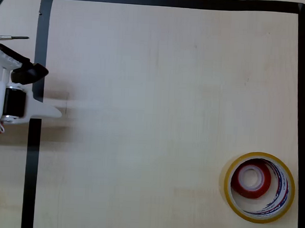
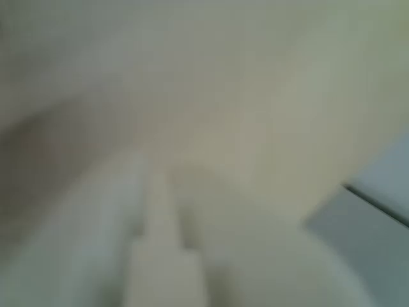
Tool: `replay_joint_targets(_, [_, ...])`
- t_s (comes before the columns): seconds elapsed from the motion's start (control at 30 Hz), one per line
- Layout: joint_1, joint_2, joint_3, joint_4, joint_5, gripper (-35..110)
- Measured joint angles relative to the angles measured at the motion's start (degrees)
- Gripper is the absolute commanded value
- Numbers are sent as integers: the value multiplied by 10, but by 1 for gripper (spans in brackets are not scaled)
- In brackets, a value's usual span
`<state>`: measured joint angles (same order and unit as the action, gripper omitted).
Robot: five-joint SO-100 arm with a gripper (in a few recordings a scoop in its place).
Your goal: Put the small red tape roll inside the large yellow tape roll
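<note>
A pale wooden tabletop (image 1: 158,94) fills the room below me, fenced by a black tape border (image 1: 41,47). Down in the lower right corner of the overhead view, the small red tape roll (image 1: 250,179) lies flat inside the large yellow tape roll (image 1: 260,187), tucked toward its upper-left wall. The white claw (image 1: 53,111) sits far off at the left edge, carrying nothing; its fingers are pressed together. The job looks done. The remaining risk, I'd judge, is the arm sweeping back and knocking the nested rolls apart.
</note>
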<state>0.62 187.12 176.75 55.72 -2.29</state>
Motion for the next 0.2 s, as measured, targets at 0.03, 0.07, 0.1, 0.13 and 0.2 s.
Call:
replay_joint_targets(0.03, [4,11,2,0,0,0])
replay_joint_targets(0.07, [4,19,3,2,0,0])
replay_joint_targets(0.1, [1,24,3,2,0,0])
replay_joint_targets(0.13, [0,27,3,2,0,0])
replay_joint_targets(0.2, [0,30,3,2,0,0])
